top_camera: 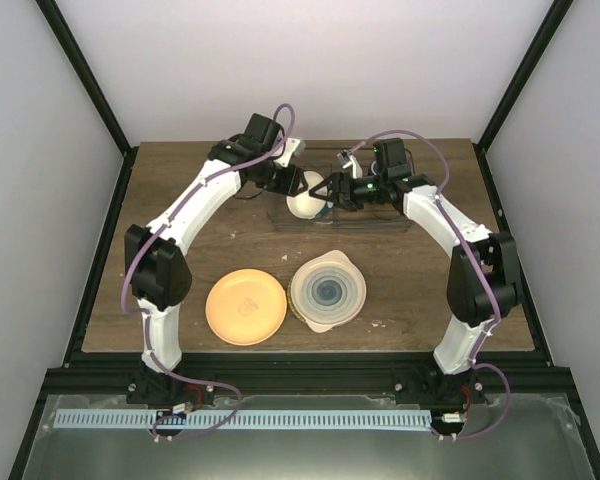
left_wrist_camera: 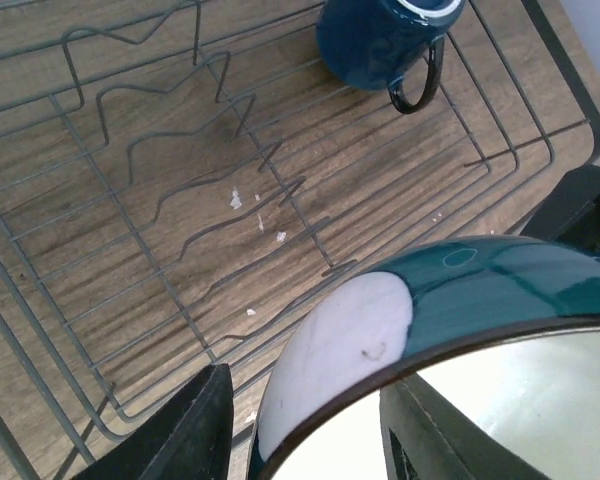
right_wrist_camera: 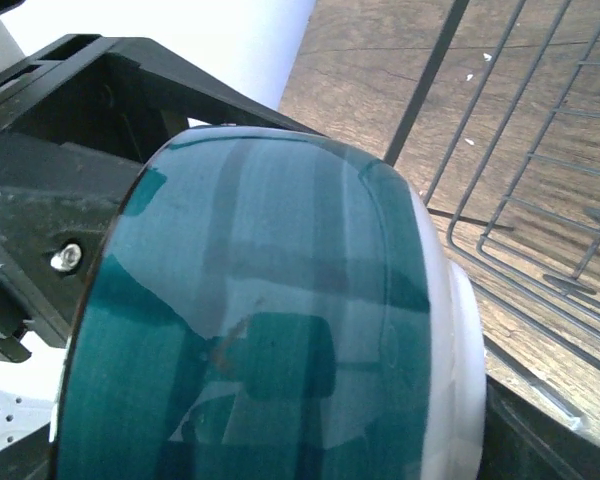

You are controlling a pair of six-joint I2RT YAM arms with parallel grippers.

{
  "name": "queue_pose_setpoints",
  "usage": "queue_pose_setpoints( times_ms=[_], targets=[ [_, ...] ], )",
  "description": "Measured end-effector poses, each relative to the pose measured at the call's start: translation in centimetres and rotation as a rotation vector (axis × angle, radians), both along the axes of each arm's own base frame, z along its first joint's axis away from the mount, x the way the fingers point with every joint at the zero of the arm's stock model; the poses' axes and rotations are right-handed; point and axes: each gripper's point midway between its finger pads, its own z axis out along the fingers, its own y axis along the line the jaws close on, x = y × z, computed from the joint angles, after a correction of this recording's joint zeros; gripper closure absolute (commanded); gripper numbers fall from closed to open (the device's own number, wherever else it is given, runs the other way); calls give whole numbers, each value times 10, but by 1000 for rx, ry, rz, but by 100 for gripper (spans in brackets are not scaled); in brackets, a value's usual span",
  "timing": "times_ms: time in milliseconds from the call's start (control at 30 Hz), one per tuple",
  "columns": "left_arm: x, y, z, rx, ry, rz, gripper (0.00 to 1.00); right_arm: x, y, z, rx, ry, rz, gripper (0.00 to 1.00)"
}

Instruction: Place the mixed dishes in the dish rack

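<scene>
**Item: small white-and-blue bowl** (top_camera: 304,200) – held on its side in the air at the left end of the dish rack (top_camera: 370,226), between the two grippers. Not yet seated in the rack.

**Left gripper** (top_camera: 294,184) – jaws part-open. In the left wrist view a gap is seen between the outer finger (left_wrist_camera: 185,430) and the bowl's wall, so no grip is judged on this side.

**Right gripper** (top_camera: 326,190) – jaws wide and set across the bowl's body. The bowl is judged to be carried by this gripper.

**Also listed**
- Dark blue mug (left_wrist_camera: 375,40): already inside the rack, near its far wire wall.
- Orange-yellow plate (top_camera: 246,307) and cream ringed plate (top_camera: 328,290): flat on the counter (top_camera: 420,300), side by side and near the arm bases.

**Handling note – step in hand: bowl into rack**
- The left jaws are best drawn clear of the rim before the bowl is moved.
- The bowl is best lowered between the divider prongs, apart from the mug.
- It should be let go only once it is borne by the wires, because the glazed wall may slip.
</scene>
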Motion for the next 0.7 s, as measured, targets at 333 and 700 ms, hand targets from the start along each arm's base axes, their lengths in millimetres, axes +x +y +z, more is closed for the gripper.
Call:
queue_pose_setpoints(
  times_ms=[333,700],
  targets=[
    [3,13,-11,69,-12,29,30,22,-21,13,-74,-53,-77,67],
    [23,71,-18,193,-22,170,23,56,-61,-3,-382,-78,-225,66]
  ],
)
